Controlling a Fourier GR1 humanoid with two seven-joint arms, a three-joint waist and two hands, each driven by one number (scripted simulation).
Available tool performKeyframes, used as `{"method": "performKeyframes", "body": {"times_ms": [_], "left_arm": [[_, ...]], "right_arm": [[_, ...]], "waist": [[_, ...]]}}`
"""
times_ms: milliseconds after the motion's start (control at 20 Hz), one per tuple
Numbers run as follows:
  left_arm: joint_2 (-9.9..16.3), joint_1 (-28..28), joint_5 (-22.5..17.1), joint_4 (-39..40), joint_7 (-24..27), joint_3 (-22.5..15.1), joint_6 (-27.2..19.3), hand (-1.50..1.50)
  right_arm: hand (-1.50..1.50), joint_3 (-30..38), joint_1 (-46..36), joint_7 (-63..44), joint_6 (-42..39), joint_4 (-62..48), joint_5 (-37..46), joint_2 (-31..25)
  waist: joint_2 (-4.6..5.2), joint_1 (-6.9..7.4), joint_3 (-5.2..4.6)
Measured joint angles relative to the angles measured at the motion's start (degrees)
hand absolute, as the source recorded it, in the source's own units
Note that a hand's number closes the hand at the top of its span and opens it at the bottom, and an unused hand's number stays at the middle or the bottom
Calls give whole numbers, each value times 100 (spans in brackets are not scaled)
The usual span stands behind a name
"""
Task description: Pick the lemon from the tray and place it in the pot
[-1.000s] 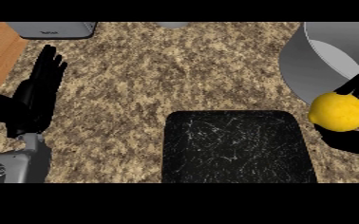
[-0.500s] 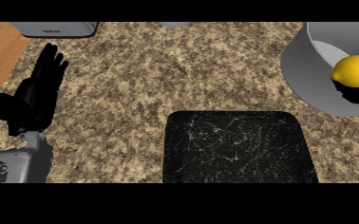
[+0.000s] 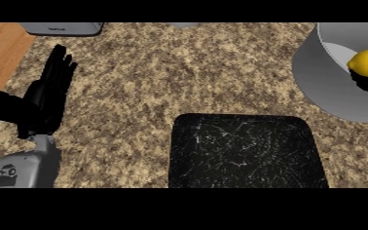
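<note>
lemon (image 3: 358, 62) moved far + right: 1 s ago it was near the tray's (image 3: 244, 151) right far corner, outside the pot (image 3: 323, 78). now it's over the pot opening at the right edge, partly cut off. right hand (image 3: 360, 80) went with it, only a dark bit under the lemon shows, fingers unreadable.

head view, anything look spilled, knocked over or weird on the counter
Nothing stands out. The black tray lies flat on the granite counter with nothing on it, the grey pot stands upright at the right edge, and the lemon shows over its opening, a dark shape just beneath it. The left robot hand rests open at the left.
</note>
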State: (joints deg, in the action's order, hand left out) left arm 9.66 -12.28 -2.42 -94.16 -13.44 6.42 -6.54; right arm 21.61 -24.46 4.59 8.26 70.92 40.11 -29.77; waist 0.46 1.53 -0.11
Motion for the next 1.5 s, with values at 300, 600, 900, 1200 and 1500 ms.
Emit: {"method": "performKeyframes", "body": {"times_ms": [300,600,900,1200,1500], "left_arm": [[5,-10,-13,-122,-77,-36,41,0],[46,-113,-109,-2,-37,16,150,0],[56,-216,-122,79,-15,36,163,0],[46,-222,-104,93,-30,46,126,0],[55,-185,-105,73,-42,76,111,0]], "right_arm": [[150,95,-720,858,899,-1970,465,-333],[-150,328,-1157,1112,758,-3233,450,-646],[-150,571,-1359,1466,55,-3847,137,-758],[-150,1210,-1640,2092,-641,-4168,-714,-603],[-150,1981,-1792,2580,-1332,-4780,-1588,-771]], "waist": [[-32,39,-41],[-40,80,-108],[-56,71,-160],[-42,66,-116],[28,79,-19]]}}
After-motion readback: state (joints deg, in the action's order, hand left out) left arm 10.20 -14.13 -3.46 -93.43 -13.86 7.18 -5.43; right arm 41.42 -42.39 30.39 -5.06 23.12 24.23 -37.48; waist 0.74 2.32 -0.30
